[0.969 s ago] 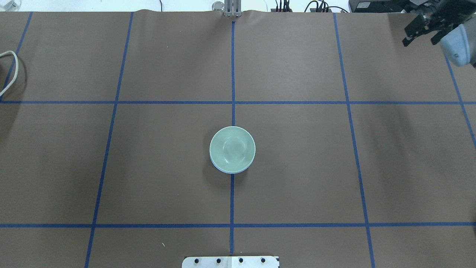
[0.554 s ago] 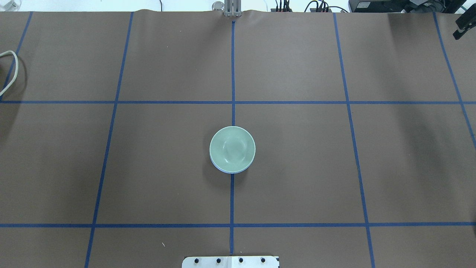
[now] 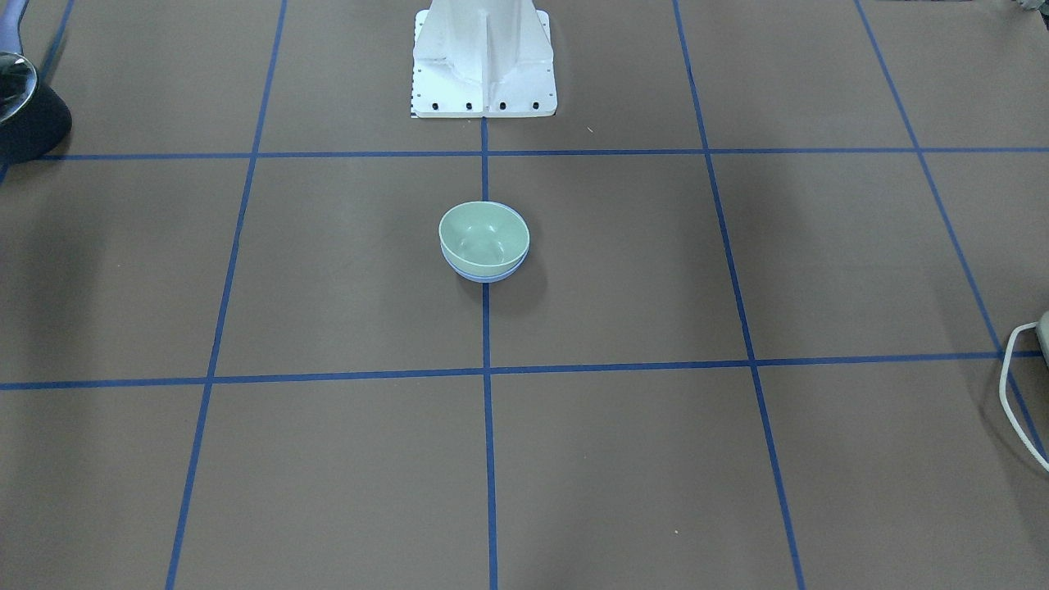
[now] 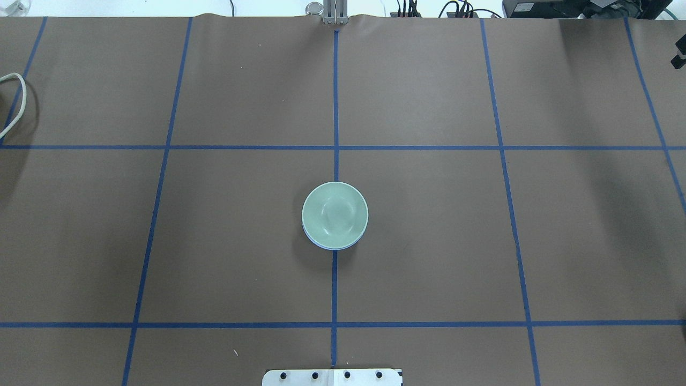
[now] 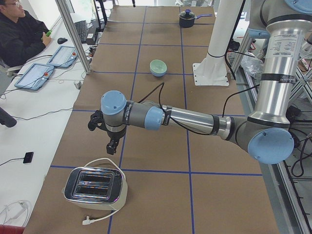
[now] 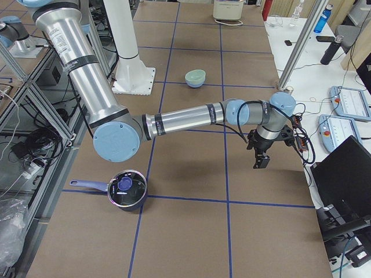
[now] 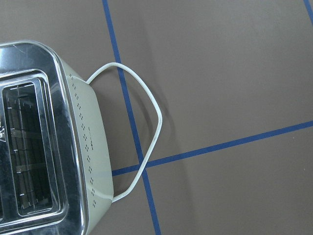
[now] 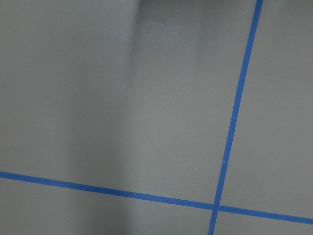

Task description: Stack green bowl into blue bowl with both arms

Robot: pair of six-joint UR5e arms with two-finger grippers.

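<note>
The green bowl sits nested inside the blue bowl at the table's centre, on the middle tape line. Only a thin blue rim shows under the green one. The stack also shows in the front view, green bowl over blue bowl. Both grippers are far from the bowls. My left gripper hangs above the toaster at the table's left end. My right gripper hangs over the right end; only a black sliver shows overhead. Both are open.
A chrome toaster with a white cord stands at the left end. A dark pot with a lid stands at the right end near the robot. The white pedestal base is at the robot's side. An operator sits beyond the far edge.
My right gripper has moved rightward out of the overhead view, leaving only a sliver at the edge. The stacked bowls have not moved.
</note>
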